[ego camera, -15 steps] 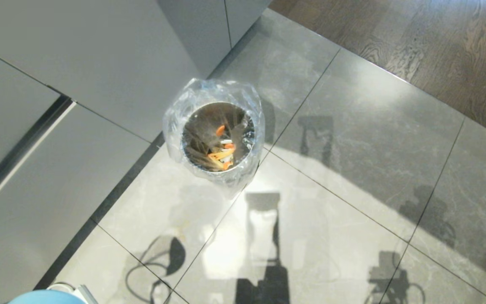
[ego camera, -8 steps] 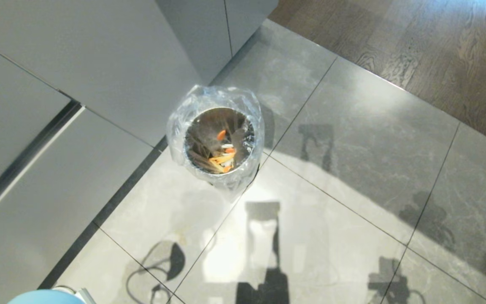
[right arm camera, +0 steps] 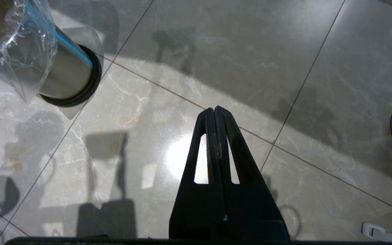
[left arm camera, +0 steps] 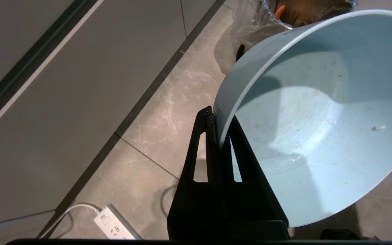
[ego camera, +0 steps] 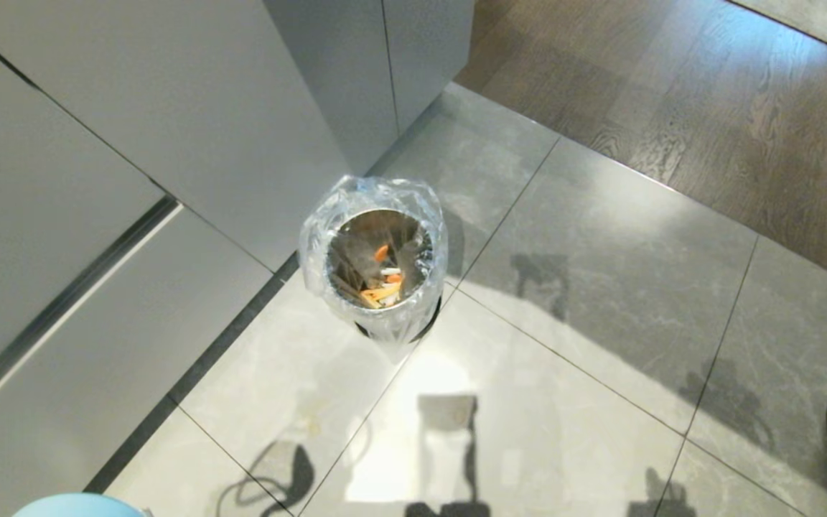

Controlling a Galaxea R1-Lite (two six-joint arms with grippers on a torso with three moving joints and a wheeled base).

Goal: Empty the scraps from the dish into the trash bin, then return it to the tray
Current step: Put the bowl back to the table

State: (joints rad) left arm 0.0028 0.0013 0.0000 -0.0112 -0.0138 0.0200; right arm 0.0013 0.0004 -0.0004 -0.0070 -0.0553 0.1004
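The dish (left arm camera: 318,122), a smooth pale blue-white bowl, is tilted on its side with its inner face towards the left wrist camera. Its interior is nearly bare: a faint smear across the bottom and 1 tiny white fragment (left arm camera: 379,127) clinging to the wall. In the head view only a sliver of its blue rim shows at the lower left edge (ego camera: 76,506).

The left gripper (left arm camera: 220,134) is clamped on the dish's rim, 1 black finger inside the wall and 1 outside, the 2 tips pinched against the thin edge. It holds the dish above the grey tiled floor (left arm camera: 155,136), beside the trash bin, whose bagged top (left arm camera: 260,17) shows just past the dish's upper rim.

The trash bin (ego camera: 374,262), a round shiny metal cylinder lined with a crinkled clear plastic bag, stands on the floor close to the corner of a grey cabinet (ego camera: 356,79). The scraps (ego camera: 385,283), thin orange and yellow strips with white bits, lie at its bottom.

The right gripper (right arm camera: 215,115) hangs over bare tile, its 2 fingers pressed together with nothing between them, well apart from the bin's base (right arm camera: 70,75).

A white power strip (left arm camera: 114,226) with its cable lies on the floor below the left gripper
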